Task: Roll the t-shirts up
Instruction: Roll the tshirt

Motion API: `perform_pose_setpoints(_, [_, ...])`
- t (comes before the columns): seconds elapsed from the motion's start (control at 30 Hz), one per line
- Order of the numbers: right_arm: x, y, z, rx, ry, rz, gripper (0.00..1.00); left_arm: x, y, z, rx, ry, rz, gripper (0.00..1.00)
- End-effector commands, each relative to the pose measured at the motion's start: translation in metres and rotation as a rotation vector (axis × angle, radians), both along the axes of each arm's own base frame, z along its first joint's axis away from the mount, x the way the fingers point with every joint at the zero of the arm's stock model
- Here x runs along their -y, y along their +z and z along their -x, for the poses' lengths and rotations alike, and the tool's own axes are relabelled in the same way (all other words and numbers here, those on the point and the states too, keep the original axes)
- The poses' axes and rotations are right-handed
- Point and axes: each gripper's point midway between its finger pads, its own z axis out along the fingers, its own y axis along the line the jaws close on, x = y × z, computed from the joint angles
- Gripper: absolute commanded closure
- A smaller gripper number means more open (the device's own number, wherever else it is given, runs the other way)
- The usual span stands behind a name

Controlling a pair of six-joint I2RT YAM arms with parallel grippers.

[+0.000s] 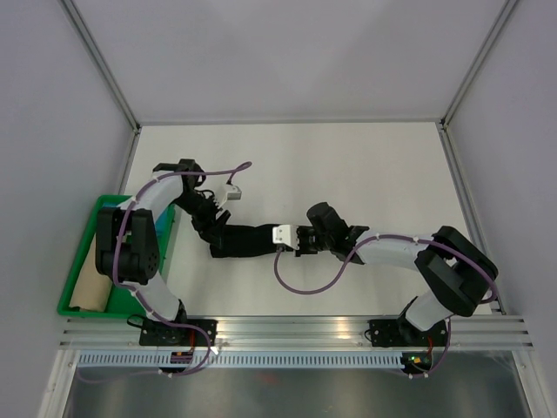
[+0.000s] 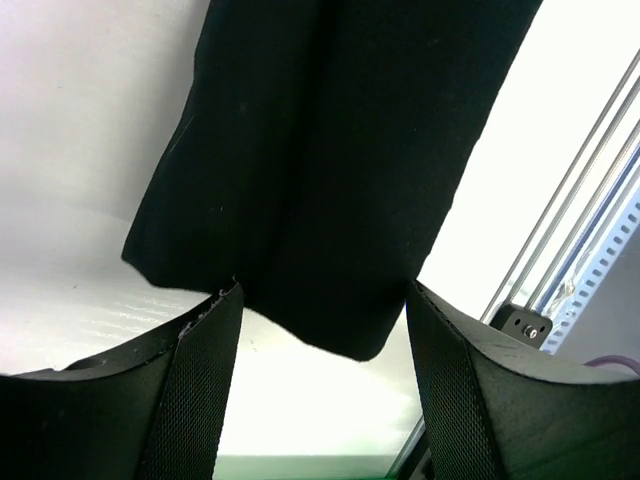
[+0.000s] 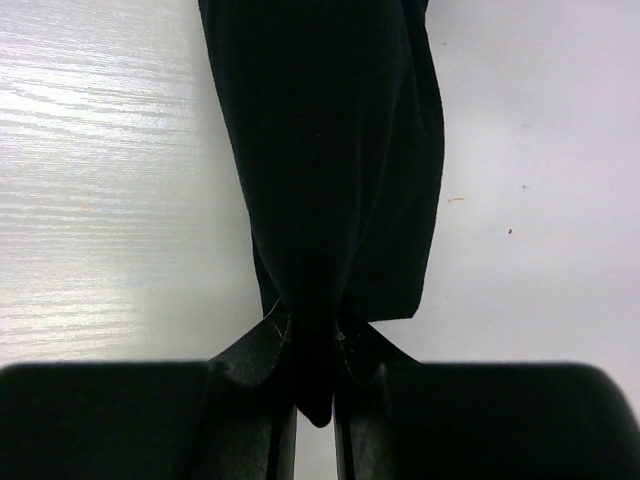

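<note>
1 black t-shirt (image 1: 248, 239), folded into a long narrow strip, lies flat on the white table (image 1: 348, 165), approx mid-table, betw. the 2 grippers. R gripper (image 3: 315, 345) is at the strip's right end, jaws pressed together on a bunched bit of cloth, pinching it. L gripper (image 2: 320, 310) is at the left end w/ both fingers (image 2: 205, 390) spread wide; the shirt's end lies betw. them, not gripped. 1 green tray (image 1: 80, 261) sits at the table's left edge. 1 tan roll (image 1: 91, 294) lies in it; can't tell what it is.
</note>
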Motion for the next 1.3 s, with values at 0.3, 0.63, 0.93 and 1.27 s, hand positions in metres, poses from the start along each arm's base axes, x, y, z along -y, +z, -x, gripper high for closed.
perform_pose_setpoints(0.3, [0.011,0.007,-0.005,0.008,-0.031,-0.002,0.92,0.018,0.054,-0.067,0.213,0.337,0.099,0.66])
perform_pose_setpoints(0.63, [0.009,0.011,-0.003,0.005,-0.037,-0.033,0.97,0.002,-0.05,-0.065,0.004,0.387,-0.108,0.94])
perform_pose_setpoints(0.93, [0.007,0.012,-0.004,-0.065,-0.051,-0.076,0.98,-0.003,-0.056,-0.03,-0.071,0.348,-0.13,0.93])
perform_pose_setpoints(1.27, [0.013,0.005,-0.011,-0.105,-0.045,-0.014,1.0,0.005,-0.028,0.008,-0.073,0.301,-0.047,0.78])
